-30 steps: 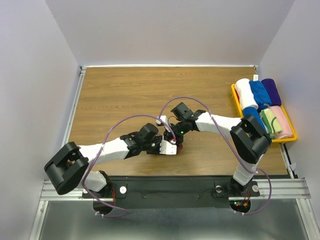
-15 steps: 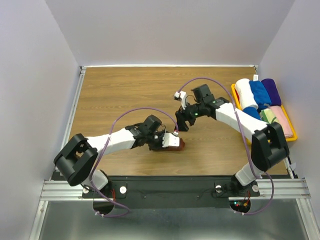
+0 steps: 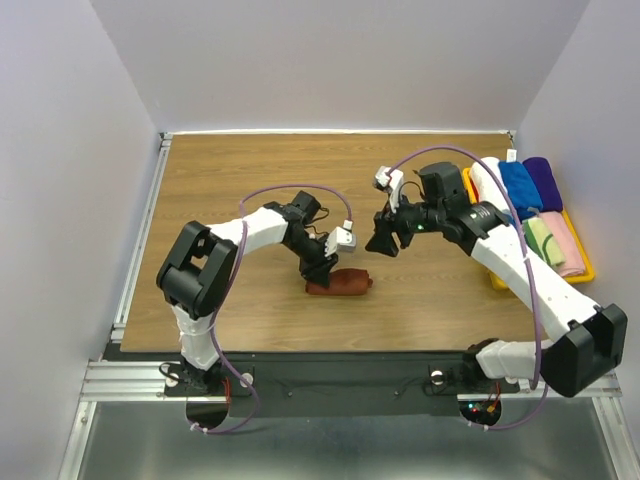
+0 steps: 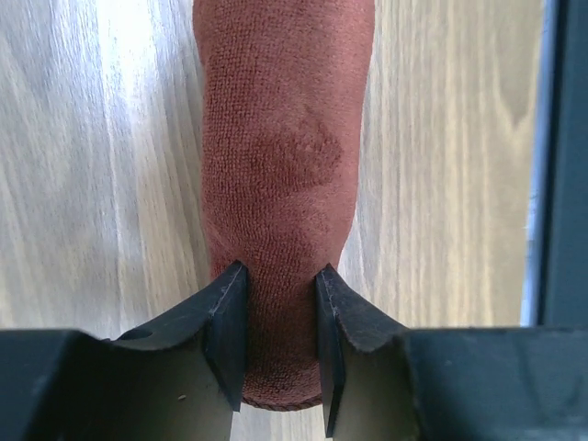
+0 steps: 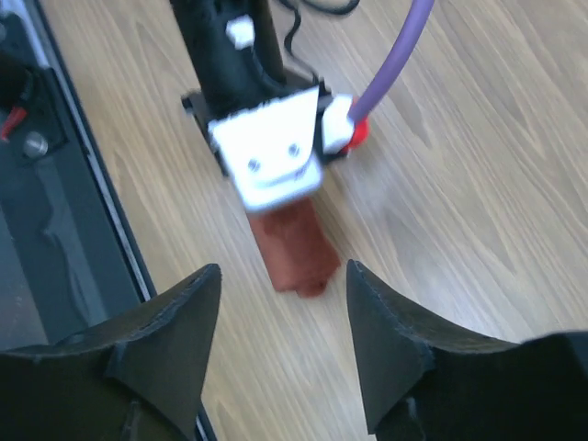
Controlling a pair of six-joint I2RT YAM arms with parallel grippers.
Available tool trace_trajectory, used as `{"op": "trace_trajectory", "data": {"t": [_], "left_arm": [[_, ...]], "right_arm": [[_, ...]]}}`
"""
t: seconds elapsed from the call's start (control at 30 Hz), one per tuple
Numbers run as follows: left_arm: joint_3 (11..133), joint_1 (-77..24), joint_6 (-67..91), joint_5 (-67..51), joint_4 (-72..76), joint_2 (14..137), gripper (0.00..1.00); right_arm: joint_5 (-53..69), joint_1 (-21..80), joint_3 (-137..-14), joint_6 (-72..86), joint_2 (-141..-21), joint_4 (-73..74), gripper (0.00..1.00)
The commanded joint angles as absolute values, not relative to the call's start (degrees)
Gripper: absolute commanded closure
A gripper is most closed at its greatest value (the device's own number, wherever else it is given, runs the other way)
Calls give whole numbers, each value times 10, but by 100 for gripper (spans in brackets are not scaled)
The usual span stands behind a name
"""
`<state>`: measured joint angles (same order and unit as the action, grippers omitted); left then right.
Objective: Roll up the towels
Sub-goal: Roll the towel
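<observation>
Clamping onto one end of the rust-brown towel (image 4: 280, 138), the left claw (image 4: 278, 322) has both fingers pressed into the cloth. That towel lies as a tight roll on the wooden bench (image 3: 230, 180), toward the near middle. Just beyond it, the right claw (image 5: 280, 340) hangs above the bench, fingers spread wide with nothing between them. Off at the right edge, a yellow tray (image 3: 575, 279) holds other rolled towels, the pale green-patched towel (image 3: 540, 243) among them.

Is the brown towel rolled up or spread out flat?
Rolled up. The rust-brown towel is a tight cylinder, with the left fingers pinching one end.
</observation>
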<state>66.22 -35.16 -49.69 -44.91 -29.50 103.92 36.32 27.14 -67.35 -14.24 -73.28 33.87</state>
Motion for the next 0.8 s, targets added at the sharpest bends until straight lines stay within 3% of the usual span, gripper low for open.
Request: {"op": "trace_trajectory", "data": {"t": [0.0, 0.17, 0.27, 0.53, 0.77], "left_arm": [[686, -333, -526, -447, -405, 1101, 72], [715, -323, -550, -453, -439, 1142, 72], [742, -319, -557, -457, -467, 1157, 72], [816, -303, -592, -464, -528, 1219, 72], [855, -293, -607, -482, -562, 1255, 72]], "right_arm": [[312, 273, -689, -196, -685, 396, 41], [332, 300, -693, -231, -702, 439, 40], [251, 365, -680, -253, -741, 420, 33], [72, 526, -631, -283, -805, 303, 29], [-11, 555, -590, -308, -877, 207, 25]]}}
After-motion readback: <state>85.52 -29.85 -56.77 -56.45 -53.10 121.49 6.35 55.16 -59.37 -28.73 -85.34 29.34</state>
